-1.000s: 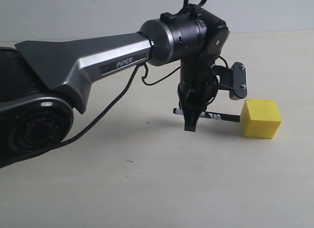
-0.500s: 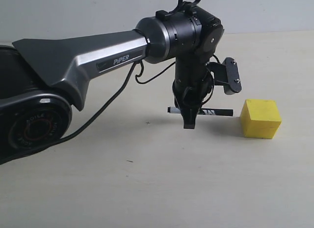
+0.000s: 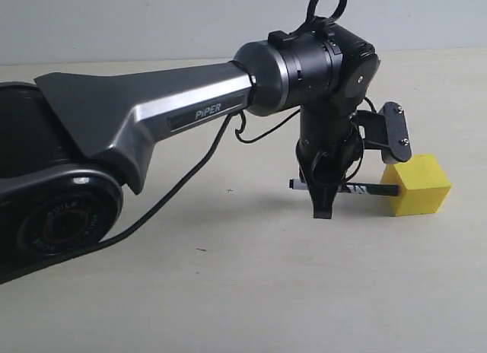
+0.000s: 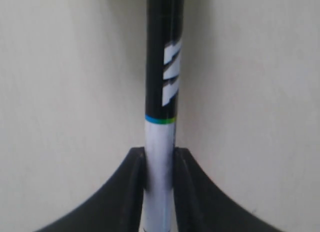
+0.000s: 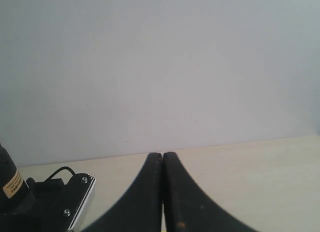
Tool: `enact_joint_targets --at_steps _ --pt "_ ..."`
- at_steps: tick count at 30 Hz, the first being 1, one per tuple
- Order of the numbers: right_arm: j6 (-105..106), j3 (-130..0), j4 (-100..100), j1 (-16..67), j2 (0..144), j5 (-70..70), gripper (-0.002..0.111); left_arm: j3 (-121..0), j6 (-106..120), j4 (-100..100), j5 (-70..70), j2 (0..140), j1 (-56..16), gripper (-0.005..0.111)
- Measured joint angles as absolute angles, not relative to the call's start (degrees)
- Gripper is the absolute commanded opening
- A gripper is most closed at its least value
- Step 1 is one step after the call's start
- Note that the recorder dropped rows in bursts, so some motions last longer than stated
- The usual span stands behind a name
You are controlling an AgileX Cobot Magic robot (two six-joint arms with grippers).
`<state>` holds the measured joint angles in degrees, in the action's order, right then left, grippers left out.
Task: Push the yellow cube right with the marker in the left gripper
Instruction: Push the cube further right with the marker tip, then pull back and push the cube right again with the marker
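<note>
The yellow cube [image 3: 420, 186] rests on the beige table at the right of the exterior view. My left gripper [image 3: 323, 208] points straight down just left of it and is shut on the marker [image 3: 358, 189], which lies level, its black lettered cap end touching the cube's left face. In the left wrist view the marker [image 4: 161, 102] runs away from the jaws, white barrel clamped between the fingers [image 4: 131, 182], black cap further out; the cube is out of that view. My right gripper [image 5: 162, 159] is shut and empty, facing a pale wall.
The left arm marked "PIPER" [image 3: 183, 117] spans the table from its round base [image 3: 53, 216] at the left. Its camera block [image 3: 394, 134] hangs above the cube. A black and silver part [image 5: 47, 202] sits low in the right wrist view.
The left gripper drew back left, then swung right with the marker. The marker's cap end now meets the cube, and the cube has shifted right.
</note>
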<state>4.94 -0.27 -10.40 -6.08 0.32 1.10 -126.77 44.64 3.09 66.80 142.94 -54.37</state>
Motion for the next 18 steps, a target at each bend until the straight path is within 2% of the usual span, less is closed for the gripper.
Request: enact_joint_targets --at_steps 11,18 --pt "4.94 -0.27 -10.40 -6.08 0.32 1.10 0.000 -126.77 37.56 8.69 69.59 142.63 -53.15 0.000" --pt "4.94 -0.27 -10.40 -6.08 0.32 1.10 0.000 -124.23 23.81 2.26 69.57 135.21 -48.77 0.000"
